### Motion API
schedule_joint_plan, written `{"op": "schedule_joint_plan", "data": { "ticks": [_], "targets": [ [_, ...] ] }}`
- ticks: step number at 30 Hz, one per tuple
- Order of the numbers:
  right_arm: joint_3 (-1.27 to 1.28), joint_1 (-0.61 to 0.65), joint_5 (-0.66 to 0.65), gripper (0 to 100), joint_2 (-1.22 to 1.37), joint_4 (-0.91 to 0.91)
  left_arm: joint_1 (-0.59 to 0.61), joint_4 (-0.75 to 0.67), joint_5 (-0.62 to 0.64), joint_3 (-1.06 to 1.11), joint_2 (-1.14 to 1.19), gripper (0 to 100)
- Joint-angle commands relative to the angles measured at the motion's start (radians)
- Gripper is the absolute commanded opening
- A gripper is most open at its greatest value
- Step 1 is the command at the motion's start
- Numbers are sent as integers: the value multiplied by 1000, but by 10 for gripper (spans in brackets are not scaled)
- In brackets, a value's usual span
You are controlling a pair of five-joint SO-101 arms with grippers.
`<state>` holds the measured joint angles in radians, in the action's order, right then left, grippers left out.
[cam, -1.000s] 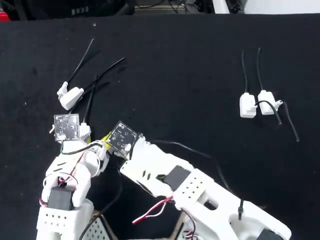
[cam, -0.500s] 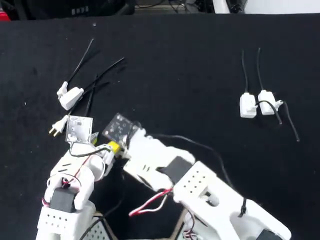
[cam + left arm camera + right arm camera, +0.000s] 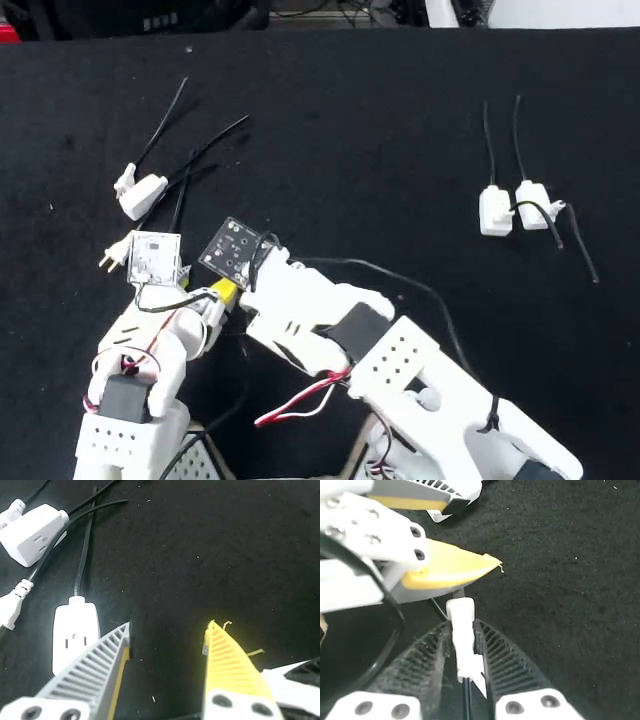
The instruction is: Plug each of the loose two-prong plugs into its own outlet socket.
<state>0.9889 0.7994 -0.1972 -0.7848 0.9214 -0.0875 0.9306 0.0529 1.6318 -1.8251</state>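
My right gripper (image 3: 463, 626) is shut on a white two-prong plug (image 3: 460, 611), whose cord runs back between the fingers. In the high view that gripper sits under its camera board (image 3: 236, 250). My left gripper (image 3: 167, 630) is open with only black cloth between its fingers. Its yellow finger (image 3: 451, 565) lies just ahead of the held plug. A white outlet socket (image 3: 74, 634) lies beside the left gripper's grey finger (image 3: 102, 660). Another socket (image 3: 31, 527) (image 3: 142, 194) lies farther out. A loose plug (image 3: 115, 255) lies with its prongs showing, left of the left arm's camera board.
Two more white sockets (image 3: 495, 211) (image 3: 532, 204) with black cords lie at the right of the black table (image 3: 360, 130). A small white plug (image 3: 125, 180) touches the far-left socket. Several black cords fan out behind the left sockets.
The left arm's wrist has swung right, uncovering the loose plug with its prongs. The right gripper has moved a little up and left with its plug, closer to the left gripper.
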Motion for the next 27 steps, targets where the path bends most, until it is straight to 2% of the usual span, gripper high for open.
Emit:
{"op": "schedule_joint_plan", "data": {
  "ticks": [1,7,13,17,23,27],
  "targets": [
    [-87,-38,-5,10,-35,2,2,3,-12,-8,3,238],
    [-197,-37,-3,10,-31,72,-5,3,-14,-5,3,238],
    [-200,-46,-11,10,-28,98,4,3,-12,-12,3,238],
    [-199,-129,-12,10,-24,186,13,5,-12,-13,3,238],
    [-177,-276,-12,10,54,262,105,5,-3,-38,3,238],
    [-229,-288,-26,10,214,376,139,11,20,-54,11,238]
  ]
}}
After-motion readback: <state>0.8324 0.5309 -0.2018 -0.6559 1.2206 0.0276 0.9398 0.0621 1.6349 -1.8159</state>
